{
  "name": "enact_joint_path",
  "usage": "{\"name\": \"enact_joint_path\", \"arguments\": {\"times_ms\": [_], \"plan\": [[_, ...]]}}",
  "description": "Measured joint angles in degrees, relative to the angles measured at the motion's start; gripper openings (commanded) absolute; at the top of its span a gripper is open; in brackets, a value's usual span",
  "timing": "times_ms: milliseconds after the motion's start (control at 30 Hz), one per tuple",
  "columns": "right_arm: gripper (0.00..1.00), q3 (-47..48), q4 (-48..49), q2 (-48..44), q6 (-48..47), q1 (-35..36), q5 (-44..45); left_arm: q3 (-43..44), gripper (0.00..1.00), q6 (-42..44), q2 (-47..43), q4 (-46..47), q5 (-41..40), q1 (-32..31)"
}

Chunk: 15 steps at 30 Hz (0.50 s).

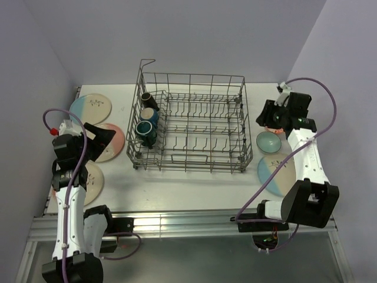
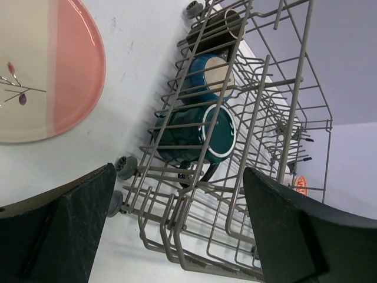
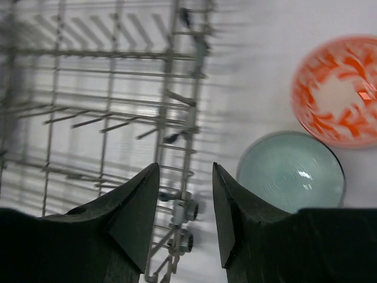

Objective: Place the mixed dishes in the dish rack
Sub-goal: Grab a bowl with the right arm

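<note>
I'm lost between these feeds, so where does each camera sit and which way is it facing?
Top external: above and behind the robot, looking down on the table and dish rack; left arm and right arm both show.
Left wrist: on the left arm, facing the mugs in the rack and a pink plate; its open jaws fill the bottom corners.
Right wrist: on the right arm, looking down at the rack's edge, green bowl and orange bowl; empty jaws below.
Shared: all three see the rack.
</note>
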Motion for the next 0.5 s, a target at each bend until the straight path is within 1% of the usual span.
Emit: {"name": "enact_joint_path", "arguments": {"times_ms": [100, 200, 367, 500], "plan": [[0.49, -2.8, 0.5, -1.1, 3.4, -2.3, 6.2, -0.6, 0.95, 0.4, -1.4, -1.2, 0.0, 0.0], [0.49, -5.1, 0.6, -1.6, 5.6, -5.3, 9.5, -0.6, 0.95, 1.6, -2.3, -2.8, -0.5, -0.1], [0.51, -6.0, -0.2, -0.3, 5.6, -12.4, 9.0, -0.3, 0.95, 4.4, -3.9, -6.1, -2.6, -1.0], [0.54, -4.3, -3.1, 4.7, 0.1, -16.1, 5.5, 0.6, 0.95, 6.7, -5.2, -8.4, -4.1, -2.0]]}}
